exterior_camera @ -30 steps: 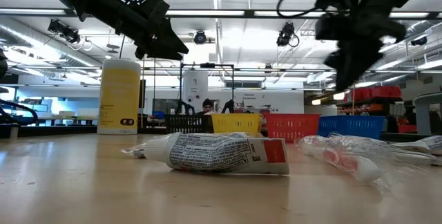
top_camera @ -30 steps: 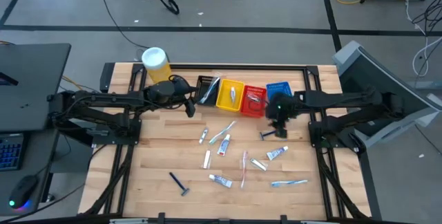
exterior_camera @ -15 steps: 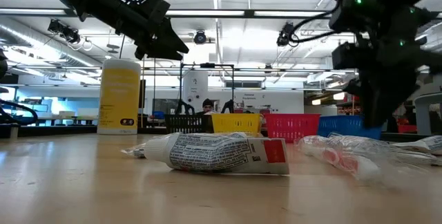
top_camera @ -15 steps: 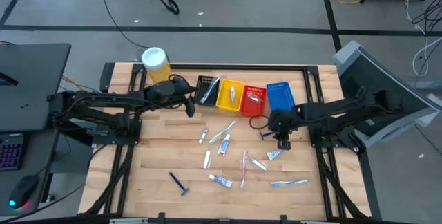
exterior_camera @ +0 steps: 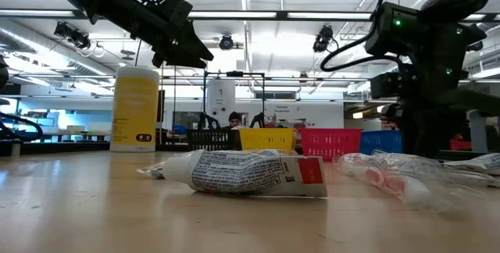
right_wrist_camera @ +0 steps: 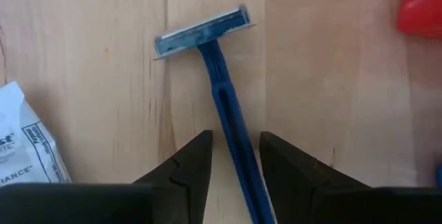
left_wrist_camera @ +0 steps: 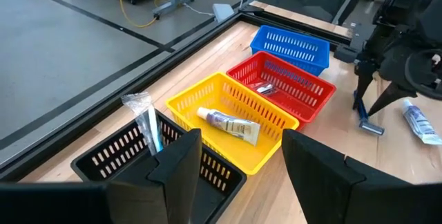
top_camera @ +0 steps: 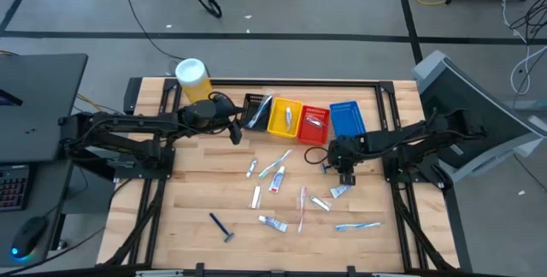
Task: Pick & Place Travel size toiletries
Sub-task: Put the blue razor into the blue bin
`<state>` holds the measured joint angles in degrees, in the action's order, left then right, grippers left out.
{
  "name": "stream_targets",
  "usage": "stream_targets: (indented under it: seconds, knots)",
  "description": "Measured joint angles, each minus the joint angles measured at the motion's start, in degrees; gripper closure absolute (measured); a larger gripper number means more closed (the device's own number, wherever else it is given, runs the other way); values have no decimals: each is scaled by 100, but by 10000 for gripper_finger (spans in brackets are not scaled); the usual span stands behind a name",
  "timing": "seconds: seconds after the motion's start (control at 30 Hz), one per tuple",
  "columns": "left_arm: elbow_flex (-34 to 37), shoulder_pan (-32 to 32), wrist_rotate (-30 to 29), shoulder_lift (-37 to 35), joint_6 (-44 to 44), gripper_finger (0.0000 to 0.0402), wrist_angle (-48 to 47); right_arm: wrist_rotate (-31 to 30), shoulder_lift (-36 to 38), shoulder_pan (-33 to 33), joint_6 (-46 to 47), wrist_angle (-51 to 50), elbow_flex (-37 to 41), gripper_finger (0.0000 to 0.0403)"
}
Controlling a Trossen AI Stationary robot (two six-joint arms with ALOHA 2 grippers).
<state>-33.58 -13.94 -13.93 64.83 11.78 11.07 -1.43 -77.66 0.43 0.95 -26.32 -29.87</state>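
Right tool (right_wrist_camera: 233, 172) stands low over the tabletop (top_camera: 197, 196) with fingers apart astride the blue razor (right_wrist_camera: 219, 96) handle, nothing yet clamped; a sound grasp requires centring on the handle before closing; left tool (left_wrist_camera: 238, 169) waits open above the baskets (left_wrist_camera: 238, 110).

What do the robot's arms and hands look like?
Both arms are dark, jointed metal with black cables looped along them. Left hand and right hand each end in two black, angular, wedge-shaped fingers. A small green light glows on the right arm.
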Motion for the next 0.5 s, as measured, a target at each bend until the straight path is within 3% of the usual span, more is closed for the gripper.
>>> stream_targets:
  seconds: [0.17,0.5]
  knots:
    - [0,-1,0,-1,-85,191,-1,5,-98,0,8,59,0,285]
    - [0,-1,0,-1,-149,191,-2,98,-82,-1,445,186,11,362]
